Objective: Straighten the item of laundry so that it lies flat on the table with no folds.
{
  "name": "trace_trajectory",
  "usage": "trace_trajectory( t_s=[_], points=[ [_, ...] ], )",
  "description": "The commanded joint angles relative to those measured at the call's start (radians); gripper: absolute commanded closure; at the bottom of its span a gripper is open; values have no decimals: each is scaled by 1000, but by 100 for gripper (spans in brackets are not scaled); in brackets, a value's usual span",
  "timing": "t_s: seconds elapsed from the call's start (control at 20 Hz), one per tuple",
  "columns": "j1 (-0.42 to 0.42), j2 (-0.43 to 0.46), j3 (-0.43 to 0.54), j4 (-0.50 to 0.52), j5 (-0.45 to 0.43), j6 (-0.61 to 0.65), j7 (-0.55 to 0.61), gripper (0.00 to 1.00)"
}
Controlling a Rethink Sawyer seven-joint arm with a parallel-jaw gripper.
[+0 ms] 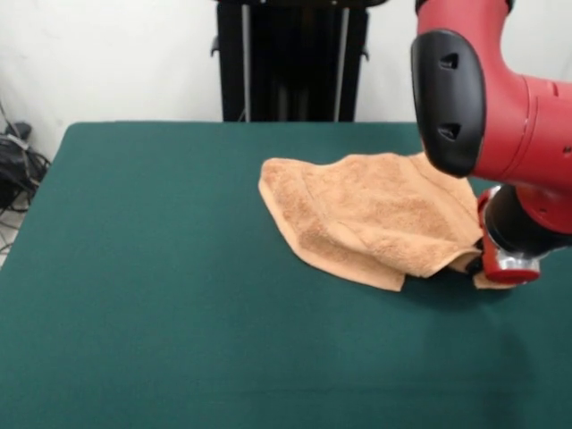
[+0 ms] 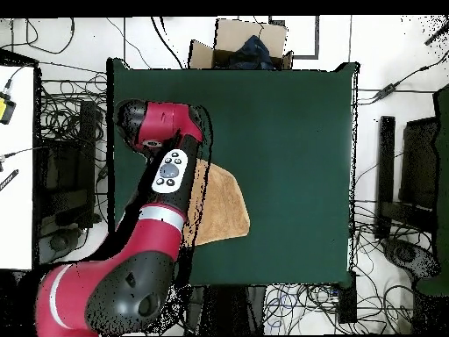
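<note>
The light orange-tan towel (image 1: 375, 219) lies crumpled on the right half of the dark green table (image 1: 179, 286). One side is folded over onto itself and a corner sticks out at the lower right. The red and black arm comes down on the right. Its gripper end (image 1: 502, 266) sits low at the towel's right corner, touching or just above the cloth, with its tips hidden. In the overhead view the arm (image 2: 171, 175) covers the towel's left part. The rest of the towel (image 2: 226, 206) shows beside it on the table (image 2: 289, 149).
The black pedestal (image 1: 290, 58) stands at the table's far edge. Cables (image 1: 18, 165) lie on the floor to the left. In the overhead view a cardboard box (image 2: 241, 44) sits beyond the table's top edge, and cables and equipment surround the table.
</note>
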Motion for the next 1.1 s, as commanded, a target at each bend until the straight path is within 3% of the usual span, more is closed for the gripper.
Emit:
trace_trajectory(
  t_s=[0.05,0.6,0.95,1.05,1.1],
  points=[
    [-14,-33,203,199,58,-79,-29,100],
    [-22,-85,290,312,54,-174,-36,100],
    [44,-124,144,307,-92,-199,5,100],
    [43,-127,140,298,-115,-198,-17,100],
    [39,-133,149,302,-128,-204,-15,0]
  ],
)
